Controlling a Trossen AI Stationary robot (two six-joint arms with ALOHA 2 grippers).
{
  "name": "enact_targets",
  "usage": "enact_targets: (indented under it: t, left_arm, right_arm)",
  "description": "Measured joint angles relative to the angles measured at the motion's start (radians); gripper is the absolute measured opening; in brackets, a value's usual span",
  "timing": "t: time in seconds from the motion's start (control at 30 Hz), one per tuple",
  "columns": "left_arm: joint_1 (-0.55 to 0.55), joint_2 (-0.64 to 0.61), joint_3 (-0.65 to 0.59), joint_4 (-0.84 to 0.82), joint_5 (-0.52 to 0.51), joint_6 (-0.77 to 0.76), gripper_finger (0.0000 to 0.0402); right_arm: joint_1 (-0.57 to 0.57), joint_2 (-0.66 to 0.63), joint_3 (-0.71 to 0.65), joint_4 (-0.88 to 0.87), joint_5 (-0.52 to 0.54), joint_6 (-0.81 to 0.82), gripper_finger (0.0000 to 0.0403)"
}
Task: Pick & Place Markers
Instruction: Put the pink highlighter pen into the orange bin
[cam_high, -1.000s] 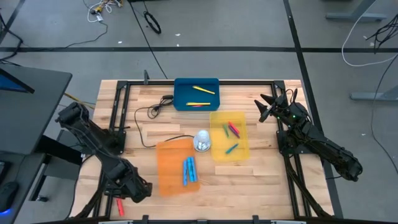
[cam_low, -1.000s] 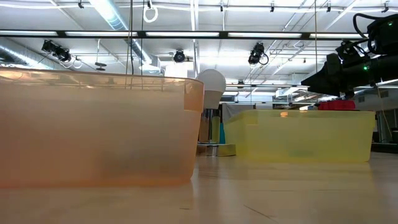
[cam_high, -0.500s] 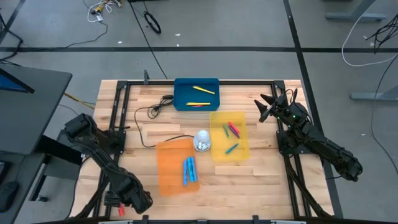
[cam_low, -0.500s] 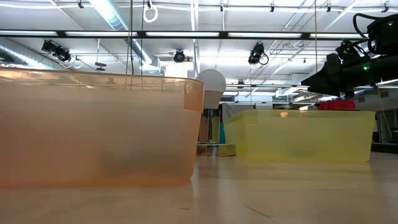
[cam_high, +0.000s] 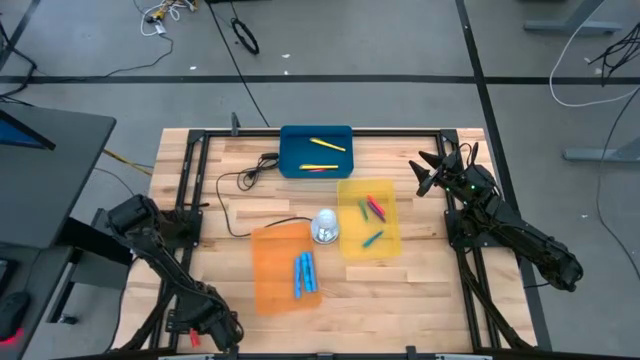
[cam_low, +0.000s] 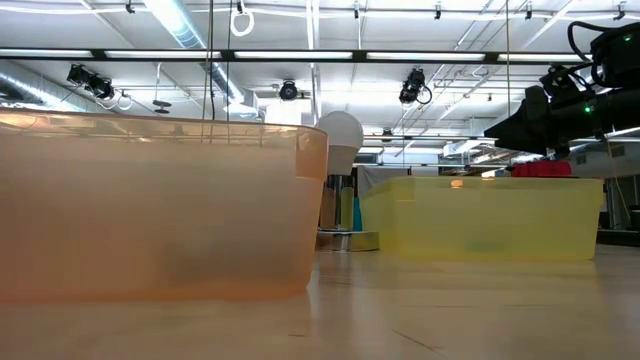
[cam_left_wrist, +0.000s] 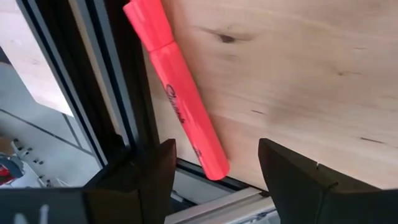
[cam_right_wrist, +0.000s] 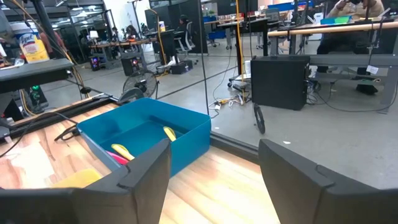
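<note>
1. Left pincer (cam_left_wrist: 214, 180) hangs low over the near-left corner of the tabletop (cam_left_wrist: 298, 74), fingers spread wide with nothing between them. A stray red marker (cam_left_wrist: 177, 93) lies flat just ahead of the gap, hard against the black frame rail (cam_left_wrist: 112, 81) at the tabletop's edge. Its long axis runs away from the pincer, roughly along the rail and slightly skewed, so the fingers flank its near end rather than its middle. This arm is by far the nearer; the pick likely depends on advancing along that axis.

2. Toward the middle, well away from the left pincer, sit the orange tray (cam_high: 282, 268) holding blue markers (cam_high: 305, 274), the blue tray (cam_high: 316, 150) holding yellow markers (cam_high: 324, 146), and the yellow tray (cam_high: 370, 217) with red and green ones.

3. Right pincer (cam_high: 428, 172) waits raised over the far-right side of the tabletop, fingers parted and empty, the blue tray ahead of it.
</note>
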Motion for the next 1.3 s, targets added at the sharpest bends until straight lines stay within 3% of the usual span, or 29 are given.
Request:
enact_targets:
  t: [0.57,0.67,0.9,0.97,1.1,1.3]
  left_arm:
    - [-0.057,0.105,0.004,0.024,0.068,-0.030,0.0227]
    - [-0.059,0.106,0.004,0.040,0.034,-0.016,0.0196]
    - [-0.060,0.109,0.004,0.053,-0.012,0.026,0.0075]
    - [-0.060,0.108,0.004,0.057,-0.025,0.048,0.0060]
    - [-0.060,0.108,0.004,0.058,-0.041,0.089,0.0060]
    - [-0.046,0.105,0.002,0.057,-0.053,0.159,0.0104]
  right_arm:
    - [0.000,0.000,0.000,0.000,0.000,0.000,0.0245]
    - [0.000,0.000,0.000,0.000,0.000,0.000,0.0245]
    - [0.000,0.000,0.000,0.000,0.000,0.000,0.0245]
    - [0.000,0.000,0.000,0.000,0.000,0.000,0.0245]
    - [0.000,0.000,0.000,0.000,0.000,0.000,0.0245]
    - [0.000,0.000,0.000,0.000,0.000,0.000,0.0245]
